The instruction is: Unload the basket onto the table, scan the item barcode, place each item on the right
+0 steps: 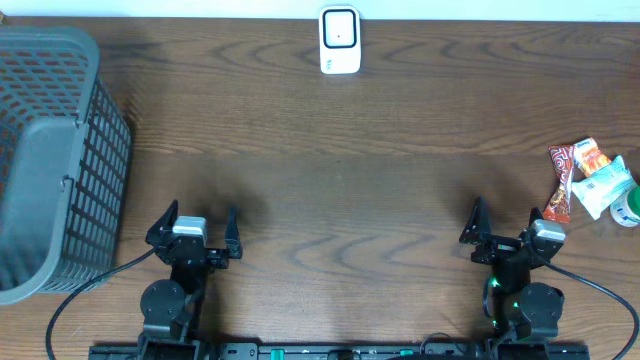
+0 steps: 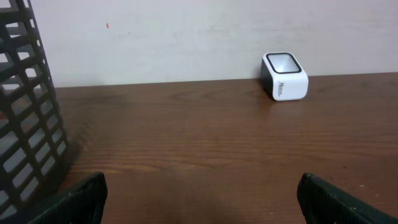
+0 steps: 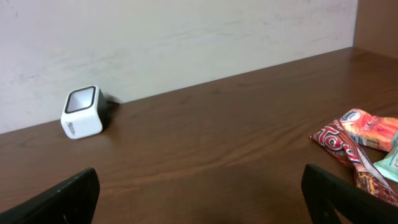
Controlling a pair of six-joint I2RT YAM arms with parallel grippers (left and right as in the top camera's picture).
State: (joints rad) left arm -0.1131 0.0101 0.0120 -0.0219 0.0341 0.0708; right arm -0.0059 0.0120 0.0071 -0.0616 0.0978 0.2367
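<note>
Both spread wide: left gripper (image 1: pixel 198 228), right gripper (image 1: pixel 505 225); scanner (image 1: pixel 340 40) apart from snacks (image 1: pixel 592 160).

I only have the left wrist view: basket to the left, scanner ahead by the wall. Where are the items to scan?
Observer: A pile of snack packets lies far right, just beyond the right gripper.
Operator: Is that gripper holding one?
Observer: No, it is open and empty, clear of the pile.
Operator: Anything in the basket?
Observer: From overhead I see nothing inside the basket.
</note>
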